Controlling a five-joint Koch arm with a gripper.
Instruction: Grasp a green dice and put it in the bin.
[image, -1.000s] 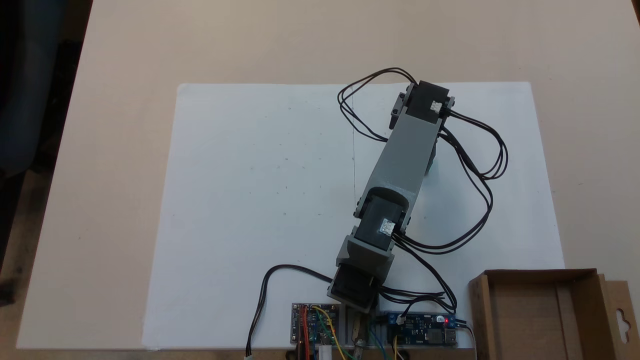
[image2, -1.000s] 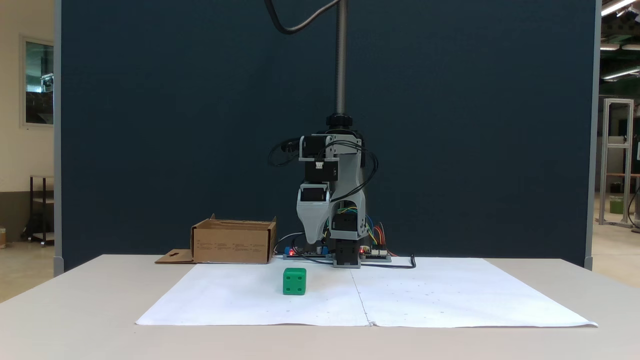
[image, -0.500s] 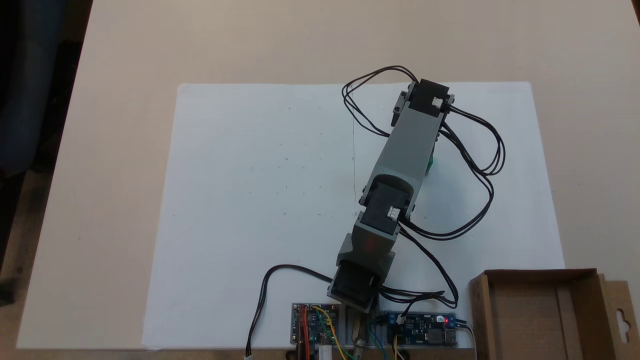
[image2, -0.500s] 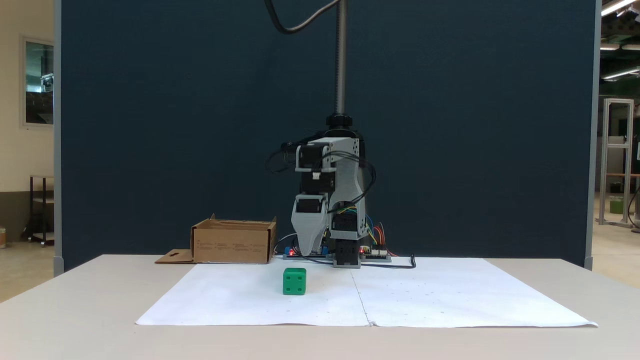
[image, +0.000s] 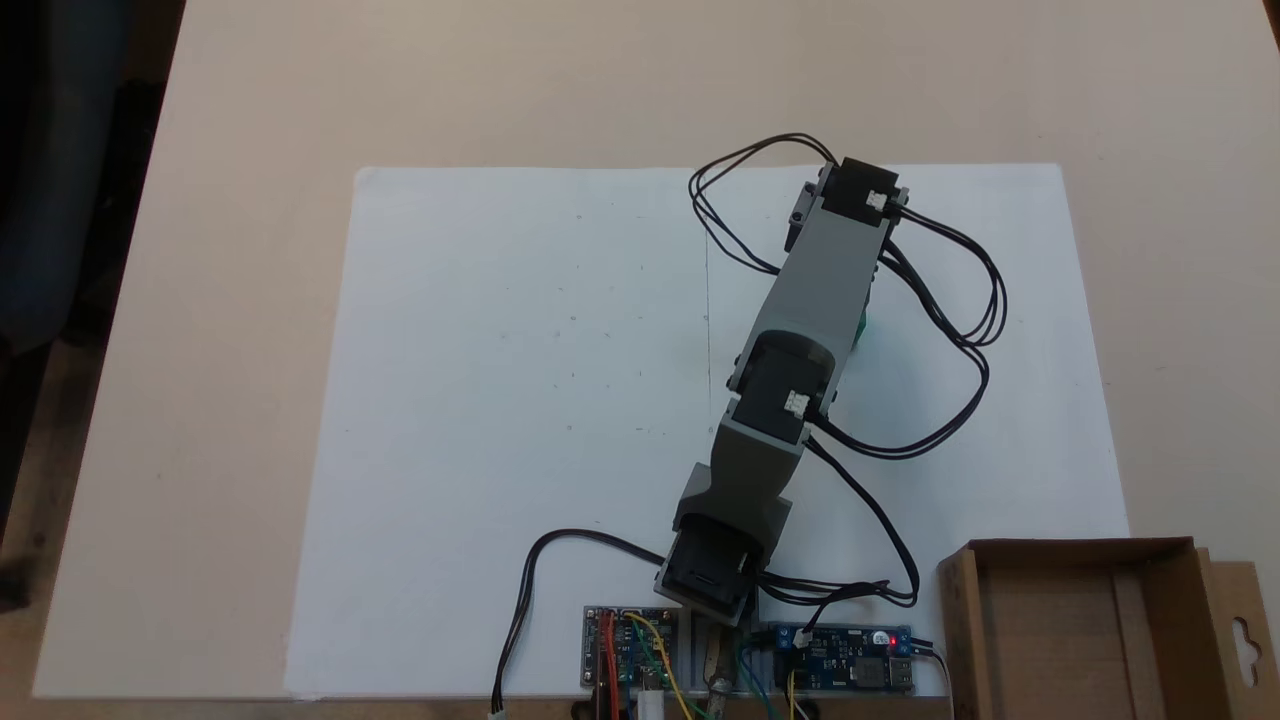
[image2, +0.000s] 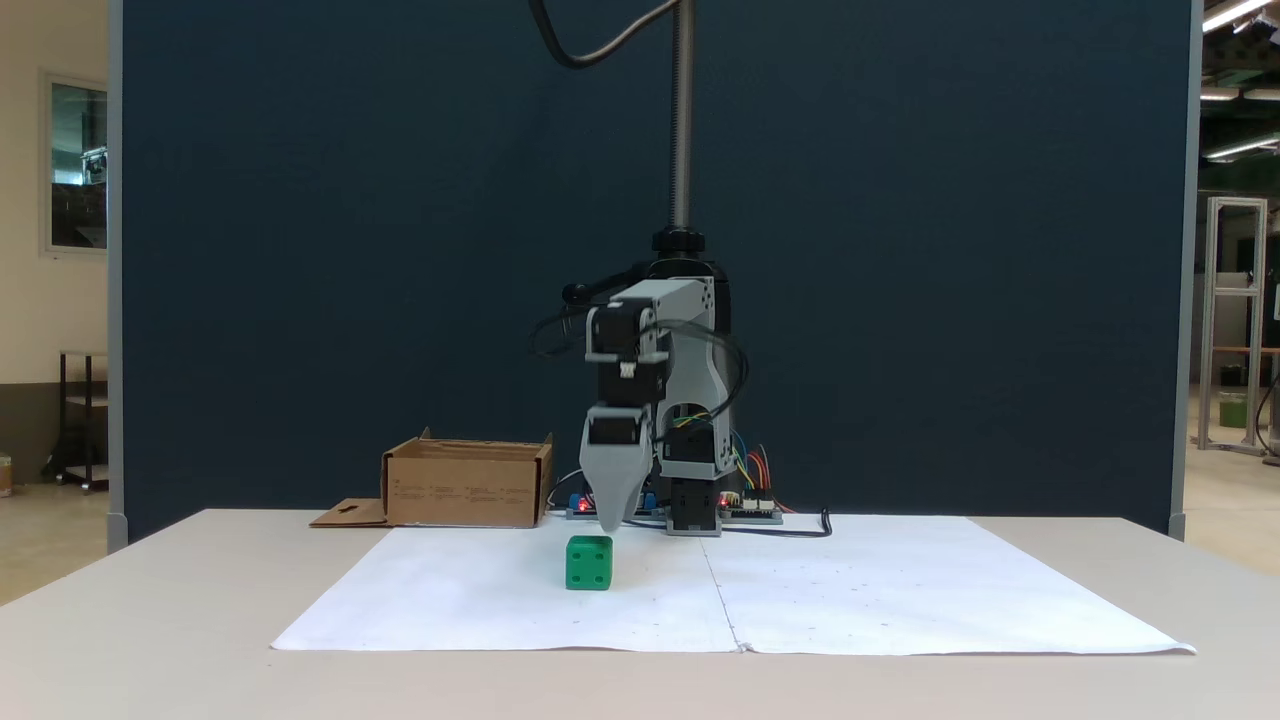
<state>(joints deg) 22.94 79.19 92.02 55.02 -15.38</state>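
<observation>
Fixed view: gripper (image2: 610, 525) tip just above green dice (image2: 589, 563)

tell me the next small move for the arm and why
Probably lower a little further, jaws parted. In a fixed view the gripper hangs just above the green dice, which sits untouched on the white paper; whether its jaws are open cannot be told.

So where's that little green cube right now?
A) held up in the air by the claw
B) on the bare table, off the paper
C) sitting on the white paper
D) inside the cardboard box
C: the green cube sits on the white paper, with the claw just above it and the cardboard box off to the left in that fixed view.
</observation>
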